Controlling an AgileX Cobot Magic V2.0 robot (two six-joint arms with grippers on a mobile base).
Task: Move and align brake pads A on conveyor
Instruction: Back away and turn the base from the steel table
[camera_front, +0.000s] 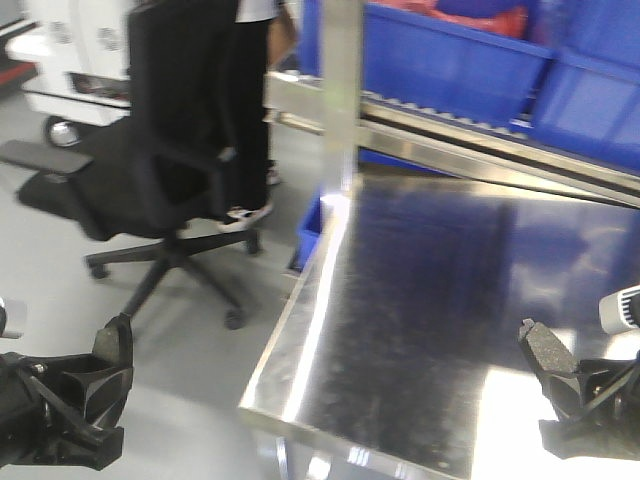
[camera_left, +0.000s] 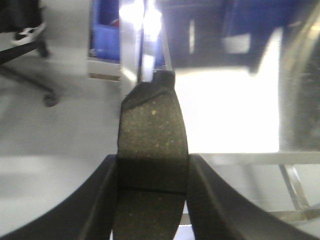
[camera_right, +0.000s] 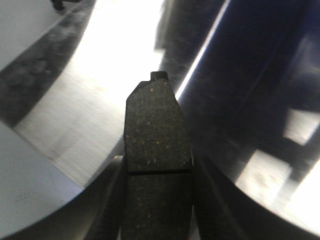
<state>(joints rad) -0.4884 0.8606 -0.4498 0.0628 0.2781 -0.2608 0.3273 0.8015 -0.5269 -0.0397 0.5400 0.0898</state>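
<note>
Each gripper carries one brake pad A, dark grey and speckled, with a groove across its middle. In the left wrist view my left gripper (camera_left: 152, 172) is shut on a pad (camera_left: 152, 135) that stands upright between the jaws. In the front view this gripper (camera_front: 108, 365) hangs over the grey floor, left of the steel table, with its pad (camera_front: 112, 338) on top. My right gripper (camera_right: 159, 180) is shut on a second pad (camera_right: 157, 130). In the front view it (camera_front: 562, 378) holds that pad (camera_front: 545, 345) above the table's right front part. The conveyor is out of view.
The shiny steel table (camera_front: 400, 290) fills the middle and right. A black office chair (camera_front: 150, 160) and a standing person (camera_front: 250, 100) are at the left. Blue bins (camera_front: 450, 50) sit on a roller rack behind, and a steel post (camera_front: 340, 90) rises at the table's back left corner.
</note>
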